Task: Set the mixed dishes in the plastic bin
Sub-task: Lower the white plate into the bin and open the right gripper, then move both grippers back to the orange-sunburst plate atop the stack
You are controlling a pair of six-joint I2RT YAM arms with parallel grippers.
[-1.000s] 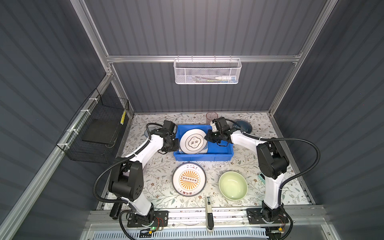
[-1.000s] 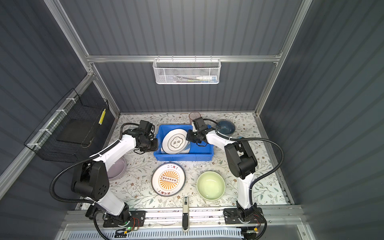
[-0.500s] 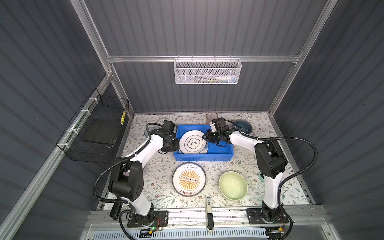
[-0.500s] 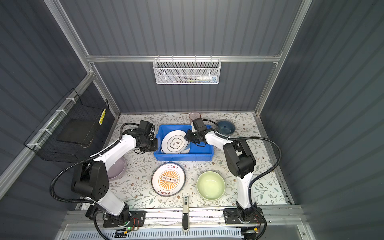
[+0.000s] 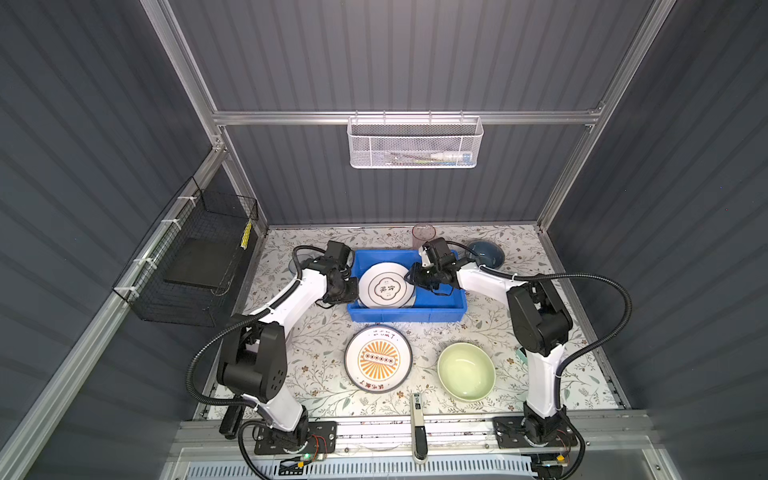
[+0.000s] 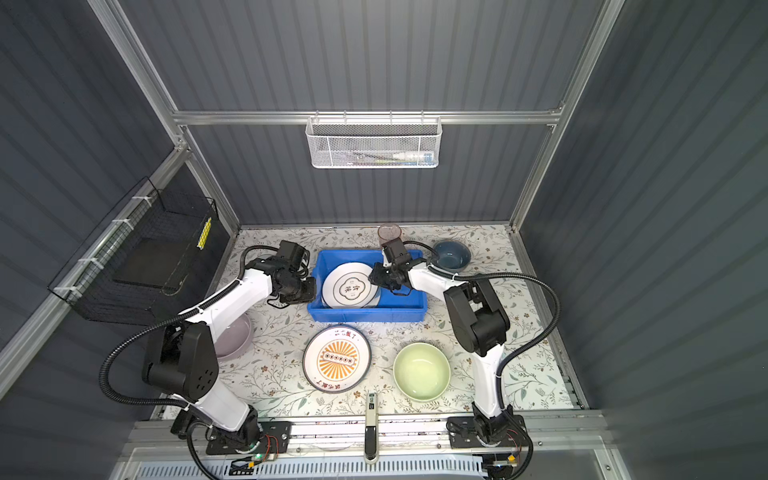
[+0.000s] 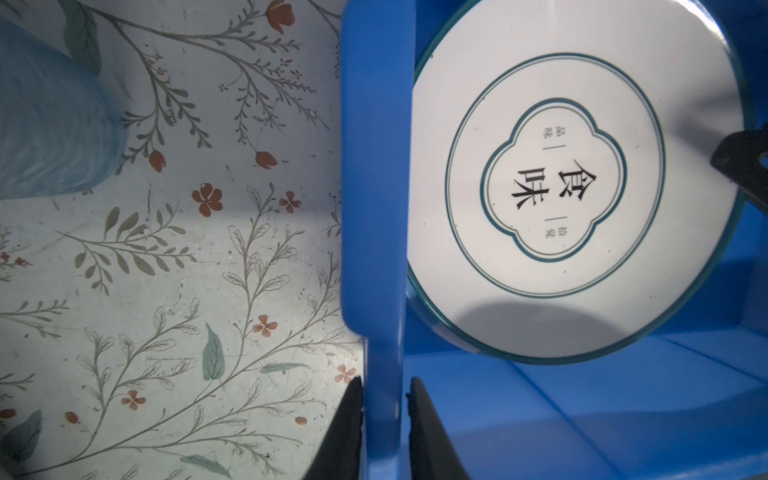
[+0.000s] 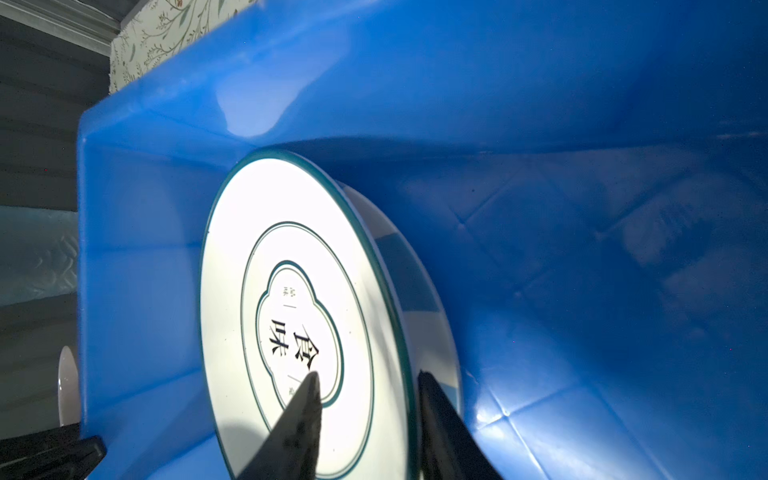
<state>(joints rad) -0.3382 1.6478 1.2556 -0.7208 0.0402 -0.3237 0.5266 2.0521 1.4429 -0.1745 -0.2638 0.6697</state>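
Observation:
The blue plastic bin (image 5: 407,313) (image 6: 365,313) sits at mid-table. In it a white dark-rimmed plate (image 5: 384,286) (image 6: 350,286) (image 7: 561,187) rests on a blue-white striped plate (image 8: 415,270). My left gripper (image 5: 353,286) (image 6: 311,289) (image 7: 384,384) is shut on the bin's left wall. My right gripper (image 5: 411,276) (image 6: 373,276) (image 8: 365,374) is open, its fingers straddling the white plate's right rim. On the table stand a white lettered-rim plate (image 5: 378,358), a pale green bowl (image 5: 466,371), a grey-blue bowl (image 5: 486,253), a pink tumbler (image 5: 423,235), a lilac bowl (image 6: 235,336) and a blue tumbler (image 7: 50,124).
A black wire basket (image 5: 199,257) hangs on the left wall and a white mesh basket (image 5: 413,143) on the back wall. A small hand tool (image 5: 417,419) lies on the front rail. The right half of the bin's floor (image 8: 582,291) is bare.
My right gripper's jaws have opened off the white plate's rim, and the plate has settled a little lower in the bin. The left gripper has kept its hold on the bin wall.

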